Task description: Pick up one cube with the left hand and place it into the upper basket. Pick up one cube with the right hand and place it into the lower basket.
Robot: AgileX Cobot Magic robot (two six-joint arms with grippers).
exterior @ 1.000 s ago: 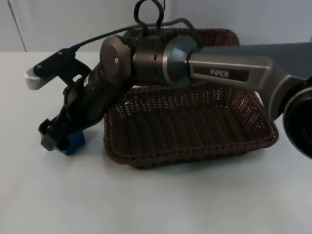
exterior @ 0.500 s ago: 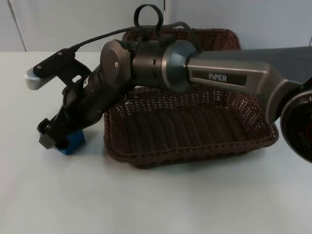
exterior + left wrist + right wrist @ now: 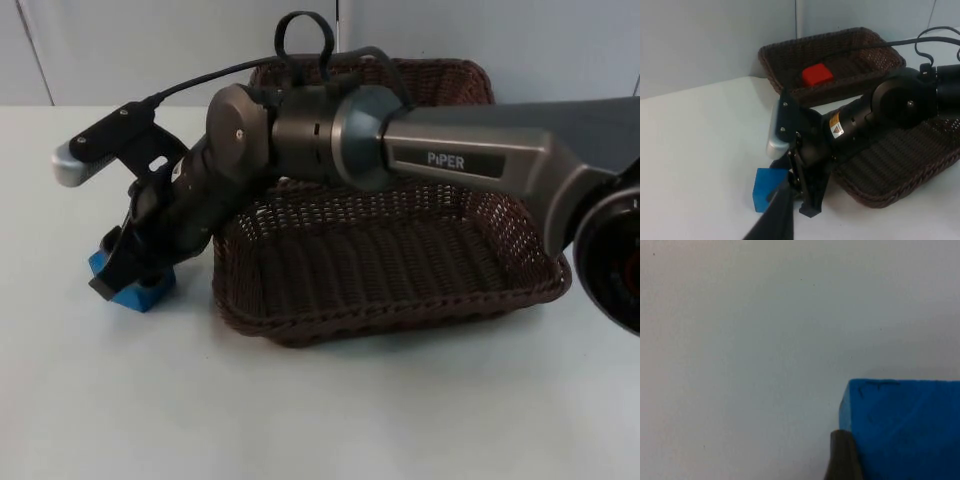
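Observation:
A blue cube [image 3: 130,293] sits on the white table just left of the lower basket [image 3: 390,325]. My right arm reaches across that basket, and my right gripper [image 3: 118,272] is shut on the blue cube. In the right wrist view the blue cube [image 3: 905,430] is very near, with a dark fingertip [image 3: 842,455] against its side. The left wrist view has the blue cube [image 3: 767,190], the upper basket [image 3: 790,47] and a red cube [image 3: 816,74] lying in that basket. My left gripper [image 3: 777,220] waits to the left of the scene.
The upper basket [image 3: 450,75] stands against the grey partition wall behind the lower one. The lower basket [image 3: 900,185] holds nothing. The right arm's forearm spans over both baskets. Bare white table lies to the left and in front.
The right gripper's fingers have drawn in onto the blue cube, which has shifted a little left and toward the wall. The arm itself has barely moved.

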